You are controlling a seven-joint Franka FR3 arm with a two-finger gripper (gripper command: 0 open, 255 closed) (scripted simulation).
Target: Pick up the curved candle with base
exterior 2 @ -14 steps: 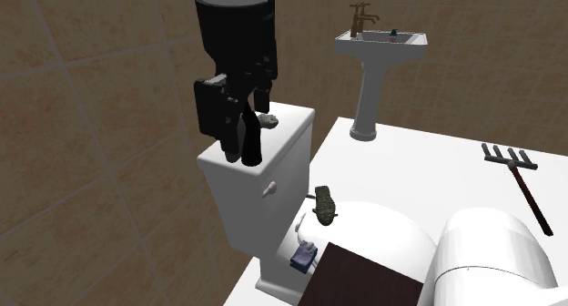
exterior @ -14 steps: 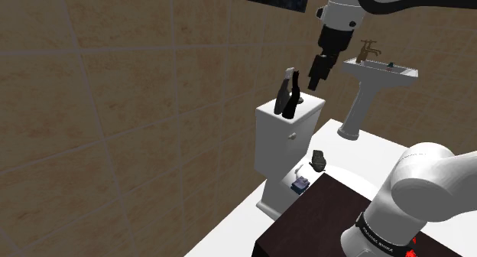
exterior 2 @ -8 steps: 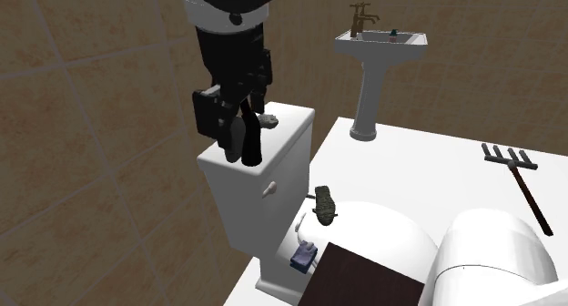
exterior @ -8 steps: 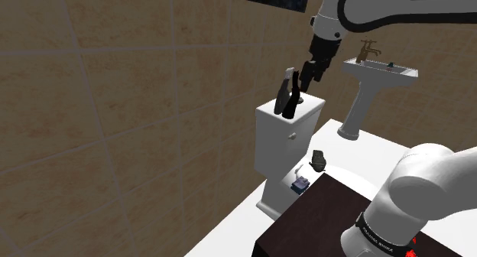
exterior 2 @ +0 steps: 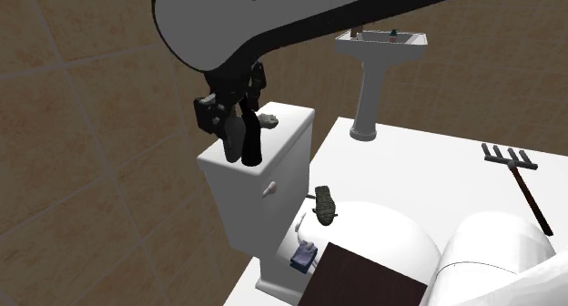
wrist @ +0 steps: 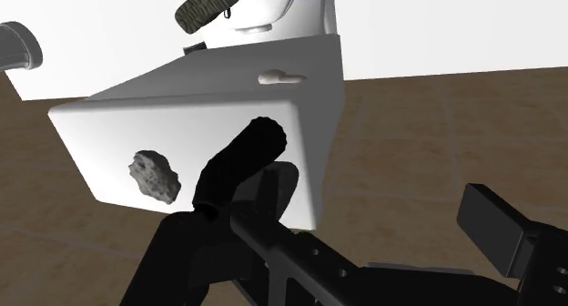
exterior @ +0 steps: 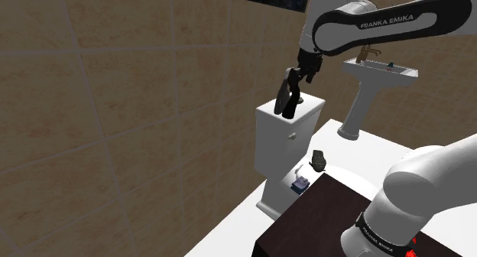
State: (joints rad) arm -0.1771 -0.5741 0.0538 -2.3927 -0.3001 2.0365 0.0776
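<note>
Because the black curved candle on its base (exterior: pixel 287 96) stood tall and narrow near one end of the white toilet cistern's lid (exterior: pixel 269 137), at the upper middle of the shoulder view, it could be tipped or pushed off if the jaws were closed off-centre. The jaws were seen spread wide, and nothing was gripped. The candle lay close against one finger and well apart from the other finger (wrist: pixel 496 224); contact could not be confirmed.
</note>
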